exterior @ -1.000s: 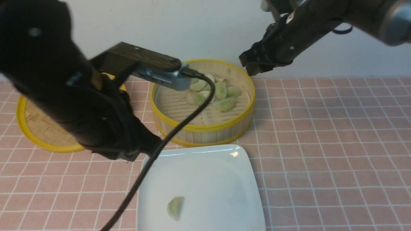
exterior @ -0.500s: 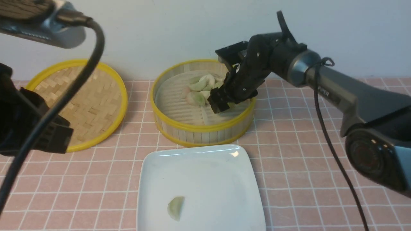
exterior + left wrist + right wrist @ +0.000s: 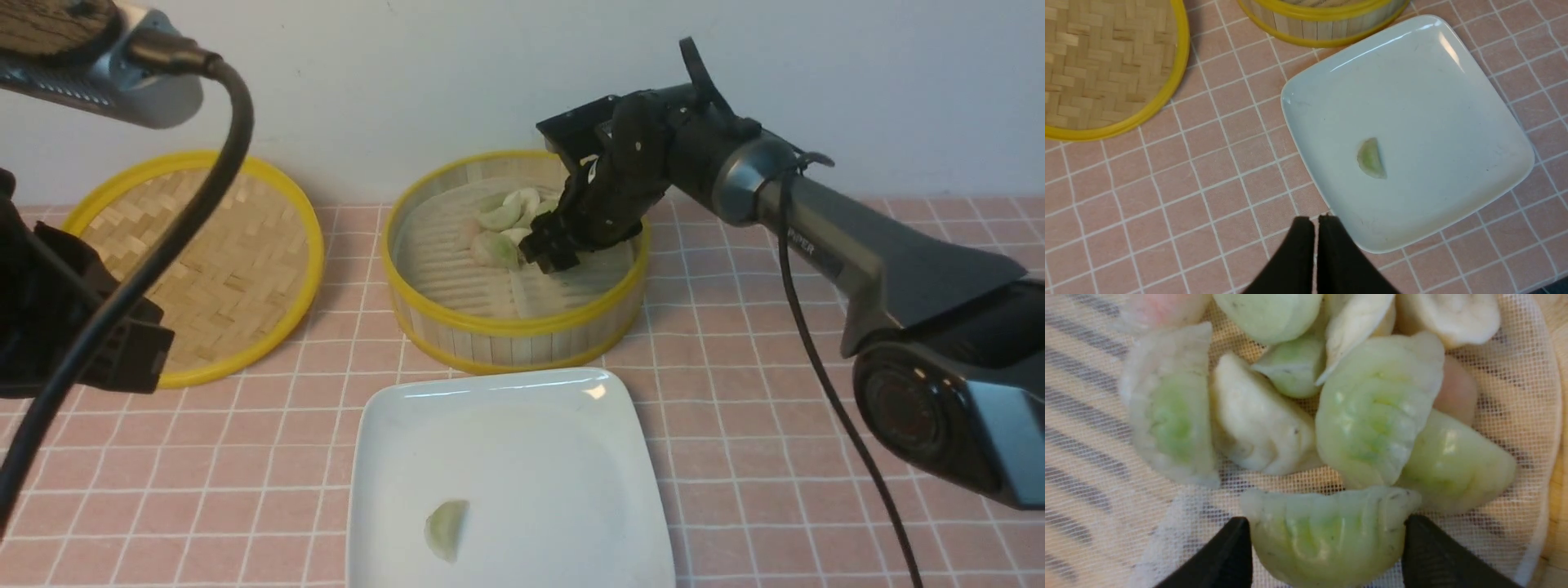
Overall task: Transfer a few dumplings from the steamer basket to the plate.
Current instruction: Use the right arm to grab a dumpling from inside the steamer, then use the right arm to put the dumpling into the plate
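The right hand (image 3: 1325, 521), spread wide, brackets a green dumpling (image 3: 1327, 543) tip to tip along its length

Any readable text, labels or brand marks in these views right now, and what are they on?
"PIPER": white lettering on the grey link of the right arm, front view, small but just legible.
No other text or marks show on the plate, steamer basket, lid or table.

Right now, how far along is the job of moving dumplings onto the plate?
Done: one dumpling lies on the plate. In hand: the right tool is down in the steamer basket, fingers either side of a green dumpling; grip unclear, not lifted. To do: carry it over, then perhaps one or two more.
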You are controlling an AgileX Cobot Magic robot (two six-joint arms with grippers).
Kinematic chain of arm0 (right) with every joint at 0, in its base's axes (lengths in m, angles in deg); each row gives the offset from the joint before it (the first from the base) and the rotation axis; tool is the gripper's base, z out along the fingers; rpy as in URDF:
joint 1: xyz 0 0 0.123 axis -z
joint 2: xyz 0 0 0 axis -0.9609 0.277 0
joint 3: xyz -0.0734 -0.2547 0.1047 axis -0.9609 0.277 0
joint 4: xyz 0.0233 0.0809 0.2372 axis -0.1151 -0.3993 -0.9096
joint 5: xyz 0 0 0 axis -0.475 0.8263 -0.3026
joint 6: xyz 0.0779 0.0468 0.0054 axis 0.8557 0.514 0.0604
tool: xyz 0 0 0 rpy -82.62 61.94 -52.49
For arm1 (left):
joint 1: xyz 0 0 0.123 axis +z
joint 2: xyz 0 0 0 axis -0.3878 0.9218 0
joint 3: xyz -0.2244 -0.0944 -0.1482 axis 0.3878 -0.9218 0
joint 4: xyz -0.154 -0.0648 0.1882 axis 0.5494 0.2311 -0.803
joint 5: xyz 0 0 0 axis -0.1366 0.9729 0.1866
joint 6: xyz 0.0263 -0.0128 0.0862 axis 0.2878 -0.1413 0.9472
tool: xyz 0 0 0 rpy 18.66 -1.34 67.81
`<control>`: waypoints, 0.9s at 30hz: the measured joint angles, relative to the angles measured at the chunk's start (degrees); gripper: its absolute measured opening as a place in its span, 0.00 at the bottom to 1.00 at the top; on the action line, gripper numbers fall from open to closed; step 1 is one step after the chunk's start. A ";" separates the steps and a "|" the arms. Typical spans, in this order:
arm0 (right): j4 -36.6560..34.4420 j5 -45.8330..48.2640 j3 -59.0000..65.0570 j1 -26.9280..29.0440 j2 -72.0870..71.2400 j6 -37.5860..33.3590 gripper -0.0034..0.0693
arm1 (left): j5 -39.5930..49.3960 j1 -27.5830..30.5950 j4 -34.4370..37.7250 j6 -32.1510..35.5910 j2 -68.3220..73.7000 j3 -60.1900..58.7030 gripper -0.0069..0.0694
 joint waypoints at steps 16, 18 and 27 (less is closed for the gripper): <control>-13.12 11.78 8.09 -0.33 -19.76 -3.36 0.64 | 0.05 0.00 -0.89 0.50 0.00 0.00 0.08; -14.64 11.78 17.83 -0.98 -26.01 -4.89 0.64 | 0.05 0.00 -0.72 0.50 0.00 0.00 0.08; -19.41 9.17 51.44 -6.97 -34.90 -7.75 0.64 | 0.05 0.00 -0.54 0.50 0.00 0.00 0.08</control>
